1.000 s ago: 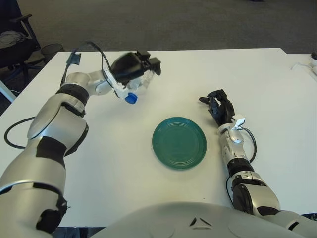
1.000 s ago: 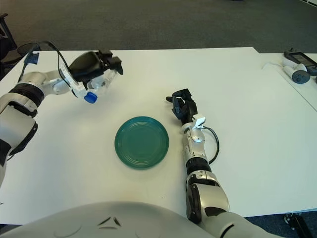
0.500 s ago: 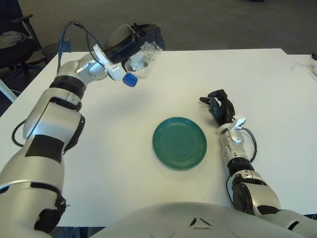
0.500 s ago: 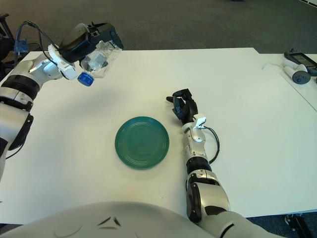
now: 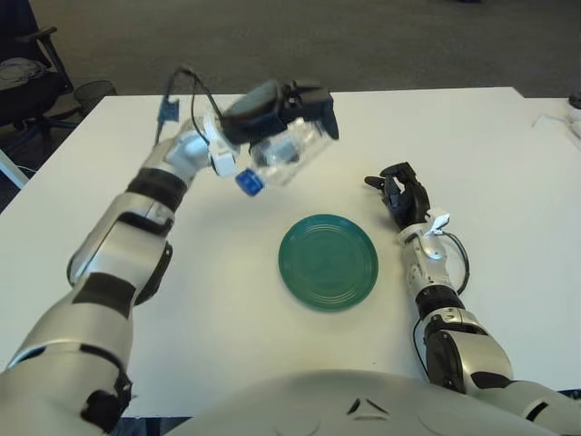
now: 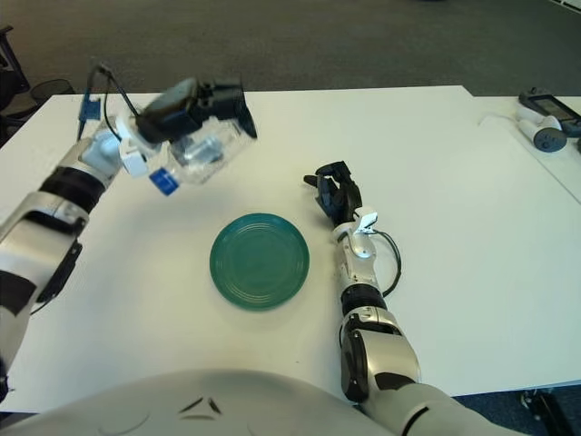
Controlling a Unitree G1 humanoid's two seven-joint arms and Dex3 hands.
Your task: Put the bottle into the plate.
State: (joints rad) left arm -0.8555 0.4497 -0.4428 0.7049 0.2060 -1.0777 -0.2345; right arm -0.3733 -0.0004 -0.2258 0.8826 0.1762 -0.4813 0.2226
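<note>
clear plastic bottle (image 5: 289,154) with a blue cap (image 5: 248,183) was found held in the air by the left hand (image 5: 281,107), whose fingers were clenched around the bottle's body. bottle lay tilted, cap end lowest and pointing back toward the robot's left.

landmark: the green plate (image 5: 329,262), lying flat on the white bench (image 5: 227,291) with nothing in it.

change noted: half a second earlier the bottle was carried high and far to the left of the plate, near the bench's far edge. it had since swung inward and nearer, and now stood beyond the plate and a little left of its rim, clear of the bench surface and not yet over the dish.

meaning for the task: the lift appeared complete and the carry well advanced. judged remaining: a short travel toward the plate's centre, a descent, then release. the slanted hold could let the bottle roll once freed.

right hand (image 5: 399,193) showed to the right of the plate, fingers curled, holding nothing, and unchanged in position.
</note>
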